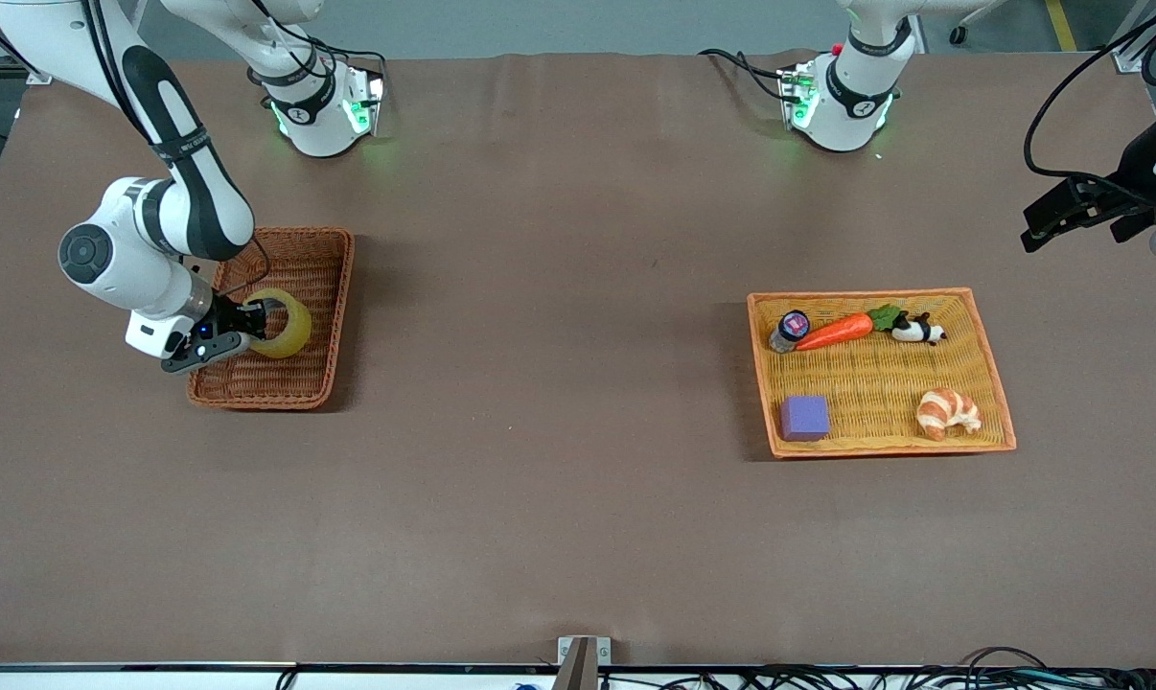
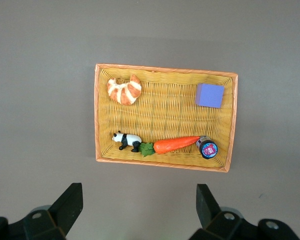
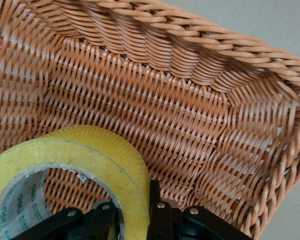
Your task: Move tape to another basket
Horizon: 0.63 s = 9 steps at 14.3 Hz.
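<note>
The right tool (image 1: 264,319) was clamped on the tape (image 1: 286,324) inside the basket (image 1: 321,251) near the tabletop's right-arm edge — the left tool (image 1: 1067,222) waited, fingers spread, over the opposite edge.

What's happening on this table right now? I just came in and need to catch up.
The right end effector is shut on the tape, gripping the roll's wall, inside the dark reddish-brown basket at the right arm's end of the table. The left end effector is open and waits in the air above the orange-yellow tray, which holds a carrot, panda, croissant, purple block and a small jar.
</note>
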### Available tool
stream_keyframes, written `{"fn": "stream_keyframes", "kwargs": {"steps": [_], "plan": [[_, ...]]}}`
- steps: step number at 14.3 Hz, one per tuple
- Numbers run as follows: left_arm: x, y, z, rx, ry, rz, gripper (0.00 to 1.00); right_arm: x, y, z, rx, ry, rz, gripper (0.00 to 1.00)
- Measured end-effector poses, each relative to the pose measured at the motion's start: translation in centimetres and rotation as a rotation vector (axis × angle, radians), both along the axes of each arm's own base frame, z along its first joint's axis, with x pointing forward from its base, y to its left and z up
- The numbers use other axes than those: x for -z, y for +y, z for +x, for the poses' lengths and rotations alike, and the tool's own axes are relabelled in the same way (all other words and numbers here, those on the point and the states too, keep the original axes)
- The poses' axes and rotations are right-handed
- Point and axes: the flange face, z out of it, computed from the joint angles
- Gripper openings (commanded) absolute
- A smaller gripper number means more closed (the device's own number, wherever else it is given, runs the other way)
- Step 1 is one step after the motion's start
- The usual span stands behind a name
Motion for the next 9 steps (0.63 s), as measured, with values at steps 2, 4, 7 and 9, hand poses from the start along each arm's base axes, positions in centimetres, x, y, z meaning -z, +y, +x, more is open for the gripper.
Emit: {"fn": "stream_keyframes", "kwargs": {"steps": [2,4,7,9], "plan": [[0.0,0.0,0.0,0.000,0.000,0.000,1.00,-0.1,-0.3,0.1,0.001,-0.023,-0.004,0.41],[0.0,0.0,0.0,-0.001,0.000,0.000,1.00,-0.1,-0.4,0.1,0.000,-0.026,-0.004,1.00],[0.0,0.0,0.0,-0.001,0.001,0.000,1.00,-0.7,-1.2,0.4,-0.005,-0.039,-0.005,1.00],[0.1,0.0,0.0,0.000,0.002,0.000,1.00,-2.3,-1.9,1.2,0.003,-0.039,-0.001,1.00]]}}
